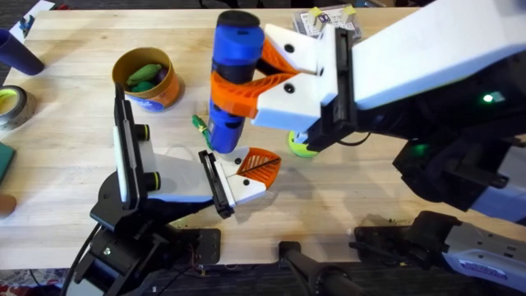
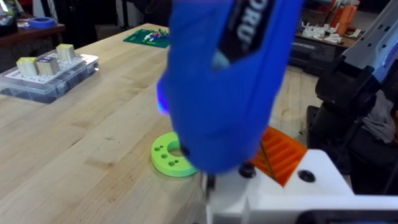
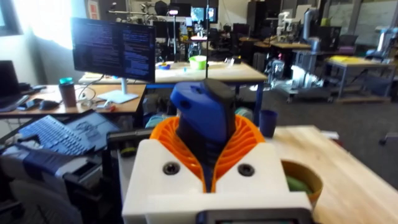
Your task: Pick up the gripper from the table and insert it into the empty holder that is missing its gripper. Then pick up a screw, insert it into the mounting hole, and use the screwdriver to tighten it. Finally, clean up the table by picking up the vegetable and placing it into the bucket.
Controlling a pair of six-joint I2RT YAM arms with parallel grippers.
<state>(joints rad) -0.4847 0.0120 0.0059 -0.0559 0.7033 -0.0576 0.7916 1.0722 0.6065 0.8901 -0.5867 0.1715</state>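
The blue screwdriver (image 1: 233, 70) stands upright with my right gripper (image 1: 240, 82) shut on its upper body; the same grasp appears in the right wrist view (image 3: 208, 134). Its narrow end points down at the base of the gripper piece (image 1: 251, 171), a white block with an orange ribbed tip. That piece sits against the black clamp plate of the holder (image 1: 177, 177), the white shell on my left arm. The left wrist view has the screwdriver (image 2: 230, 81) right above the piece (image 2: 298, 186). A slim green vegetable (image 1: 199, 123) lies beside the screwdriver. The orange bucket (image 1: 148, 78) holds green pieces.
A green disc with holes (image 1: 301, 148) lies under the right arm, also close to the screwdriver (image 2: 171, 155). A grey tape roll (image 1: 12, 103) and a dark-blue cylinder (image 1: 16, 49) sit at the far left. A parts box (image 2: 43, 71) stands farther off.
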